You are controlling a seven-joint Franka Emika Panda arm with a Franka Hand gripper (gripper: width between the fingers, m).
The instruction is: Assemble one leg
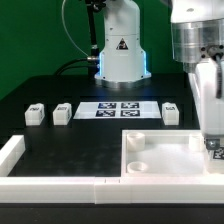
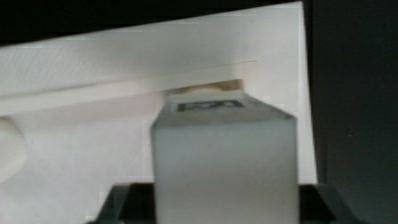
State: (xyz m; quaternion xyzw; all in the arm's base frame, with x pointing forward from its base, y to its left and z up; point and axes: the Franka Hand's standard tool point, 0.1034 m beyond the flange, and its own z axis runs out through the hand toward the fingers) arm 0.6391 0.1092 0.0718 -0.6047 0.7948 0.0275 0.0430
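My gripper (image 1: 214,146) is shut on one leg (image 2: 222,150), a small white block whose tagged end (image 2: 210,102) points away from the wrist. It holds the leg upright at the tray panel's (image 1: 165,158) corner on the exterior view's right. In the wrist view the dark fingers (image 2: 128,205) flank the leg, and the white panel (image 2: 107,90) lies behind it. I cannot tell whether the leg touches the panel. Three more legs lie on the black table: two at the exterior view's left (image 1: 34,114) (image 1: 62,113) and one at its right (image 1: 170,112).
The marker board (image 1: 120,110) lies between the loose legs. Long white border rails run along the front (image 1: 60,185) and the exterior view's left (image 1: 10,152). The robot base (image 1: 120,50) stands at the back. A round socket (image 1: 137,141) shows in the panel.
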